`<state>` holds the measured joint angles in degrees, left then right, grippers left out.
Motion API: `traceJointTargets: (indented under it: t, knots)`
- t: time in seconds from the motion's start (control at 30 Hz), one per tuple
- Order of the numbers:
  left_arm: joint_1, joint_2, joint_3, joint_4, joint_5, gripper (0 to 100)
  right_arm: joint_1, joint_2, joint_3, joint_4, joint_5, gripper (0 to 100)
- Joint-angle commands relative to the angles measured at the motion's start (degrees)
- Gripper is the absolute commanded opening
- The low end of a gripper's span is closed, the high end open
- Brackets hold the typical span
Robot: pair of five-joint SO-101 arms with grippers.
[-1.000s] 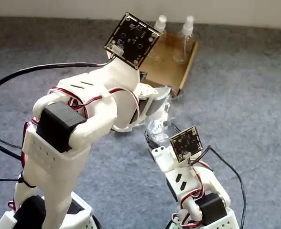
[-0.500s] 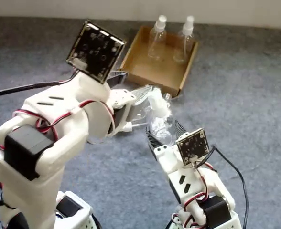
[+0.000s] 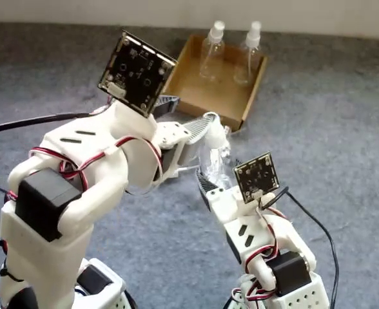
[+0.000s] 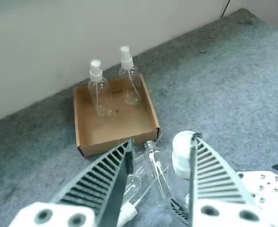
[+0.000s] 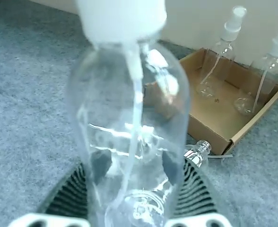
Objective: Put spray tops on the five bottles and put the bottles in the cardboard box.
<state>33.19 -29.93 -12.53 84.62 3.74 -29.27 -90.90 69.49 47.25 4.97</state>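
- High: finds left gripper (image 3: 201, 125) still beside bottle (image 3: 216, 161) clamped upright in right gripper (image 3: 216, 185).
- Left wrist: shows fingers (image 4: 210, 179) apart, either side of top (image 4: 181, 150).
- Right wrist: shows top seated on bottle, tube inside; probably leaves boxing as next step.

Grey carpet, pale wall

Here's the carpet (image 3: 344, 129), grey and coarsely flecked, spreading out from the wall (image 3: 305, 9) across the whole floor. The wall is plain and pale, meeting the carpet in one straight seam. A thin dark cord (image 4: 226, 7) runs down against the wall.
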Motion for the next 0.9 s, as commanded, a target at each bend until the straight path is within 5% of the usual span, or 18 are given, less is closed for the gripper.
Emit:
traceJointTargets:
  t: [0.0, 0.27, 0.53, 0.87]
  knots:
    - [3.74, 0.40, 1.63, 0.09, -0.70, 19, -0.48, -0.04, -5.76, -1.80, -0.70, 0.5]
    - [1.54, 0.04, 6.02, -0.09, -0.88, 19, -0.48, -0.48, -5.93, -1.63, -0.88, 0.5]
    - [1.54, -0.13, -2.51, -0.18, -2.81, 19, -0.40, -0.13, -5.58, -1.71, -0.62, 0.5]
    - [-0.57, -0.13, -26.77, 15.56, -2.81, 19, 1.89, 0.04, -5.67, -2.07, -0.62, 0.5]
